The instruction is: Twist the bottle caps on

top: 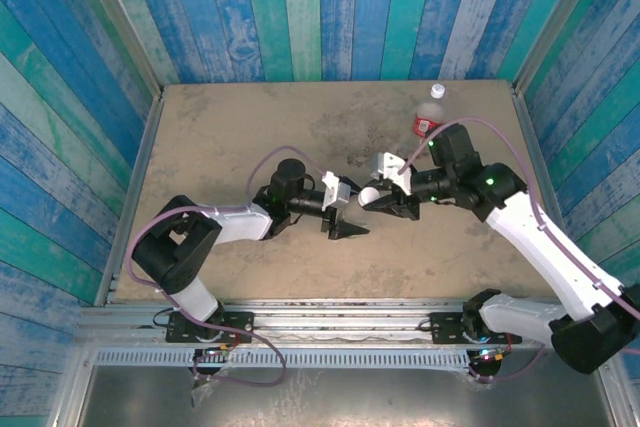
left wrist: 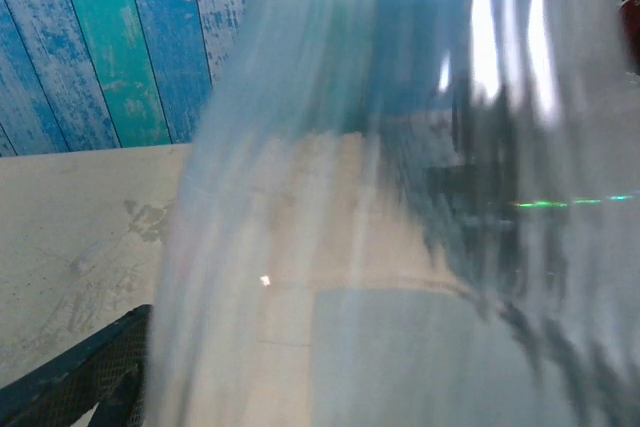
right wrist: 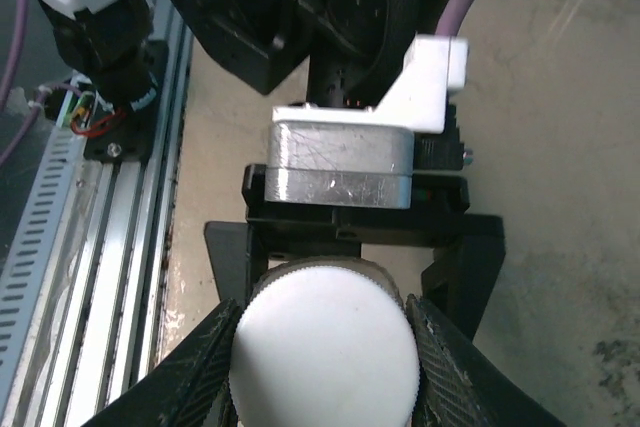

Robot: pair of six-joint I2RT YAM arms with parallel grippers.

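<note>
My right gripper [top: 376, 197] is shut on a white ribbed bottle cap [right wrist: 322, 342], one finger on each side of it. The cap [top: 369, 195] sits on the end of a clear bottle [left wrist: 400, 247], which looms large and blurred in the left wrist view. My left gripper [top: 357, 210] faces the right one with its jaws open and the bottle between them. Its black fingers [right wrist: 465, 267] stand apart from the bottle, with a gap on the right side. A second bottle with a red label [top: 427, 119] and a white cap [top: 437, 91] stands upright at the back right.
Blue and green plank walls [top: 300, 7] close in the tan table [top: 230, 137] on three sides. A metal rail [top: 330, 312] with both arm bases runs along the near edge. The two grippers meet tip to tip over the table's middle.
</note>
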